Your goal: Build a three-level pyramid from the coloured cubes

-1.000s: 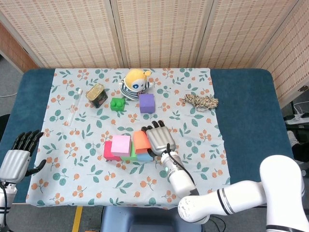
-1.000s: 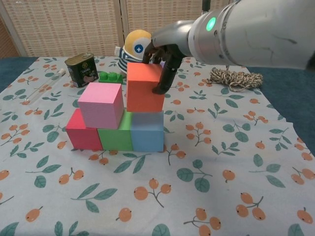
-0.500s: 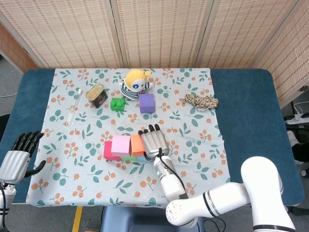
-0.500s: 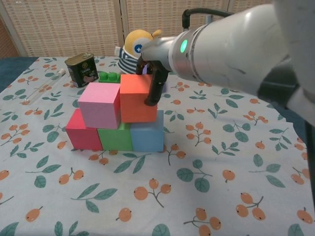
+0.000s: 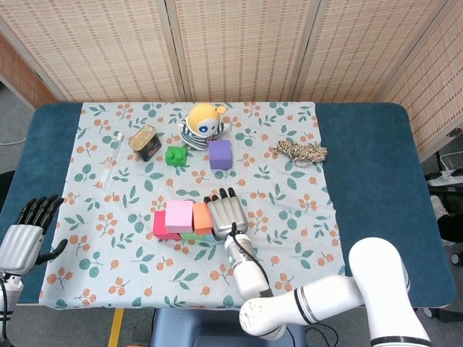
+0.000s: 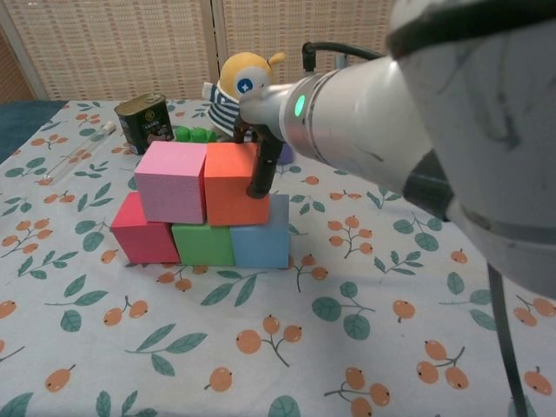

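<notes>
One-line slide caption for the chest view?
Right hand holds orange cube beside pink cube, above the red-green-blue row.

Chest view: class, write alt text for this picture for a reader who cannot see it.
The robot's right hand holds an orange cube beside a pink cube, both on a row of red, green and blue cubes. Behind them on the leaf-patterned cloth are a tin can, a striped toy figure and a bundle of rope.
</notes>
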